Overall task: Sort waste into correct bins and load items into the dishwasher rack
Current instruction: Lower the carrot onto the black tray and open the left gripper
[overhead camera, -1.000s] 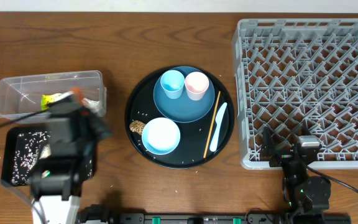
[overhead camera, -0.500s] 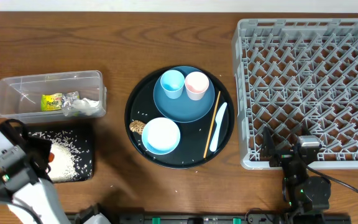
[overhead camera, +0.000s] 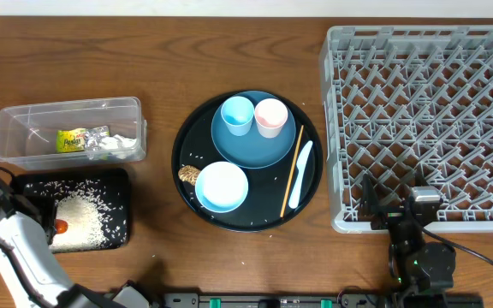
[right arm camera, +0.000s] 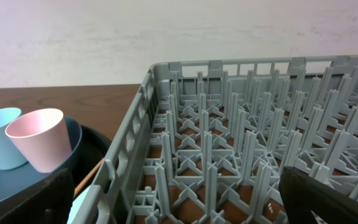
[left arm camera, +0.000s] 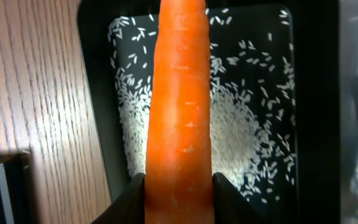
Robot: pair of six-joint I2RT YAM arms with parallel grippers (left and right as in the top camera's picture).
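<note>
Carrot: the orange carrot (left arm camera: 179, 93) is clamped at its thick end, and its length runs out ahead of the fingers over the shallow black tray (overhead camera: 127, 210).
Left gripper: the left gripper (left arm camera: 179, 200) is clenched on the carrot, with one dark finger pressed to each flank. It sits at the tray's left end, near the table's front-left corner.
Carrot against tray: from above only a small patch of orange shows beside the rice heap. I cannot tell whether the carrot touches the tray floor or hangs above it.
Rice: loose white rice grains (overhead camera: 84, 214) lie heaped and scattered inside the black tray, directly beneath the carrot.
Clear tub: the clear tub (overhead camera: 67, 107) stands just behind the black tray, holding the yellow-green wrapper (overhead camera: 74, 139) and the crumpled tissue (overhead camera: 118, 147).
Round tray: the round black tray (overhead camera: 264, 212) is mid-table. It carries the dark-blue plate (overhead camera: 255, 150) with the light-blue cup (overhead camera: 237, 114) and pink cup (overhead camera: 270, 117) on it, and the white bowl (overhead camera: 222, 186) with the brown biscuit (overhead camera: 188, 174) touching its left edge.
Utensils: the chopstick (overhead camera: 291, 171) and the pale-blue utensil (overhead camera: 300, 175) lie side by side on the round tray's right part.
Rack: the grey dishwasher rack (overhead camera: 426, 128) sits to the right on the wooden table (overhead camera: 161, 60).
Right gripper: the right gripper (right arm camera: 173, 186) is spread wide and holds nothing. It is at the rack's near edge, well apart from the carrot.
</note>
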